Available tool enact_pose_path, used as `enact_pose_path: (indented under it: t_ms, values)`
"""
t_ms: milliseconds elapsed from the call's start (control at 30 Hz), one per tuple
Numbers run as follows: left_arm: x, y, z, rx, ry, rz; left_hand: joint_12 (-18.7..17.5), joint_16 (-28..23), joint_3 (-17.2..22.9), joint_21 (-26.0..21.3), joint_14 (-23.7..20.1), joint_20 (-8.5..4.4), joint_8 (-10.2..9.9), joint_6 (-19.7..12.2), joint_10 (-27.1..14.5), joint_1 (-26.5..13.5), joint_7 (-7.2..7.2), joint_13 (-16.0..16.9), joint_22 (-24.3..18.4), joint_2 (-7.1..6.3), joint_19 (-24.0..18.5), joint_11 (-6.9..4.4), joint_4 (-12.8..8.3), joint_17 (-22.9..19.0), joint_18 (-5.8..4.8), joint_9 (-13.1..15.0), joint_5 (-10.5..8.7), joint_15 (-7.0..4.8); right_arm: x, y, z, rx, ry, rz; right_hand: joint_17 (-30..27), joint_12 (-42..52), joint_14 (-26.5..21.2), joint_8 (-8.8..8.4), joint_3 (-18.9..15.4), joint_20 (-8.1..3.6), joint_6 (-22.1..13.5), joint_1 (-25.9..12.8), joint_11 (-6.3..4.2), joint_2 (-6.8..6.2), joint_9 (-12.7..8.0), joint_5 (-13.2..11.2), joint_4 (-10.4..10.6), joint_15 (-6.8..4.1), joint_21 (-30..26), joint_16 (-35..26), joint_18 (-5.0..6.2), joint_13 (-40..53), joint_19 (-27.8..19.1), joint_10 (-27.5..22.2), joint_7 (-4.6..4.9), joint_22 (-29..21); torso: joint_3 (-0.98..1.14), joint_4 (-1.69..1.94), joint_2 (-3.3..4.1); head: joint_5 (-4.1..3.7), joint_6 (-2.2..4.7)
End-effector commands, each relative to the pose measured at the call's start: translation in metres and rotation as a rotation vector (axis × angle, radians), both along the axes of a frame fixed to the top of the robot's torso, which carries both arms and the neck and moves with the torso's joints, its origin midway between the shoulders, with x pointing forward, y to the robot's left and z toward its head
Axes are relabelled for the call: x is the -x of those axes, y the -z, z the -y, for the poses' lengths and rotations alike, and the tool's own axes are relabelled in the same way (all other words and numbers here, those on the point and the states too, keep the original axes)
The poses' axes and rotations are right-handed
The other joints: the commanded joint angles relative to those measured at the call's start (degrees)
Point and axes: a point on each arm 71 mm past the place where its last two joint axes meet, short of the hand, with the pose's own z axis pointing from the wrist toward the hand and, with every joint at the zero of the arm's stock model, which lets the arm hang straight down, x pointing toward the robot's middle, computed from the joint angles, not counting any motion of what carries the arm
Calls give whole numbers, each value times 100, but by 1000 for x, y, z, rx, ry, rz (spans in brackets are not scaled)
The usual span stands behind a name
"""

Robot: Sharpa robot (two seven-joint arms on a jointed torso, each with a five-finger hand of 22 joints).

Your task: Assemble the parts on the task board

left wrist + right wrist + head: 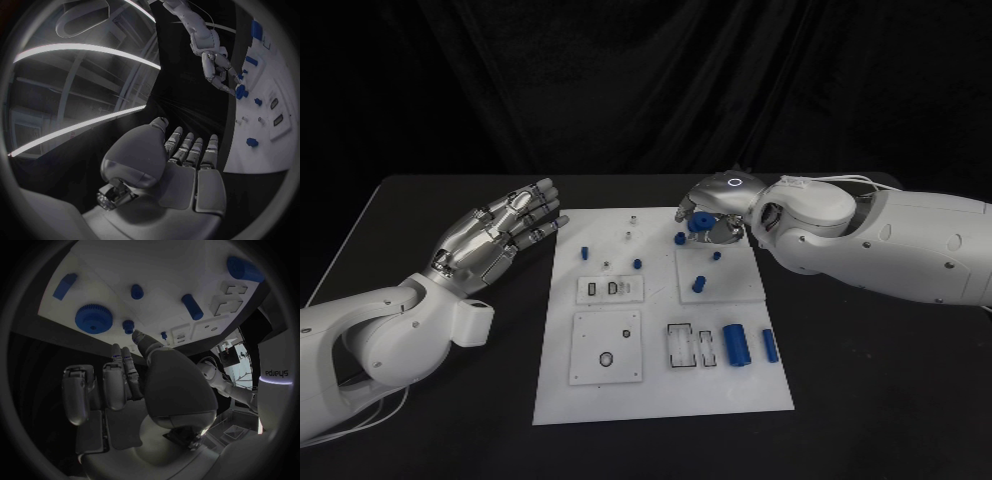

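I see my left hand [502, 232] lying over the black table [430, 200], just beside the left edge of the task board [661, 400]. Palm faces mostly sideways, fingers out flat and a bit apart, holding nothing. It's off the board, not touching any part.

My right hand [711, 222] is up over the far right part of the board, arm coming in from the right. In the head view a blue gear [702, 221] sits right at its fingers. In the left wrist view the gear [241, 92] looks like it's at the fingertips. But the right wrist view shows the gear [94, 318] lying on the board, apart from the fingers [119, 375], two of which are curled, w/ nothing in them. So it isn't pinched.

Counting on the board, head view: 2 big blue cylinders [736, 343] near the right edge, lying side by side, approx. 6 small blue pieces in the middle and far part, 1 gear. Some bits are too small to tell what they are. There are 2 raised white plates w/ slots on the left side, and a dark frame [682, 345] next to the cylinders.

Right wrist cam shows the board from close up: gear, a blue block [64, 285], blue pegs [192, 306]. Head cam shows the whole board.
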Motion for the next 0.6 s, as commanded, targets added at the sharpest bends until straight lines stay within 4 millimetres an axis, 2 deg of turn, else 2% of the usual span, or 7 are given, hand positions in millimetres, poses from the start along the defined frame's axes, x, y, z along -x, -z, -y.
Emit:
enact_pose_path:
  t_ms: [33,433,600]
  values:
    - [3,-17,-6,150,-43,192,-4,-9,12,-18,-4,-5,24,42,17,42,3,-6,-3,13,-24,40,-7,-8,15,6,21,49,-1,1,-2,-27,-19,24,-21,-40,204,-27,13,31,-8,58,15,30,-1,54,14,43,-25,-33,10,3,370,55,24,1125,-1,-5,-2,9,-9]
    - [3,-17,-5,159,-40,181,-15,-26,18,1,-18,-5,27,59,12,41,6,-8,6,14,1,45,-10,-13,16,8,23,46,-6,8,-7,-27,-14,22,-286,-209,113,-114,34,112,-54,164,83,44,3,156,-37,117,-135,-167,76,-12,208,-65,3,870,1,4,0,17,-36]
    - [3,-17,-5,160,-36,179,-14,-28,23,2,-22,-4,28,65,13,40,10,-7,7,14,3,49,-13,-14,17,9,23,43,-7,11,-9,-14,-12,8,-306,-232,99,-106,43,121,-18,176,90,72,15,168,-36,127,-147,-183,80,-9,194,-79,-12,850,-8,6,-5,16,-34]
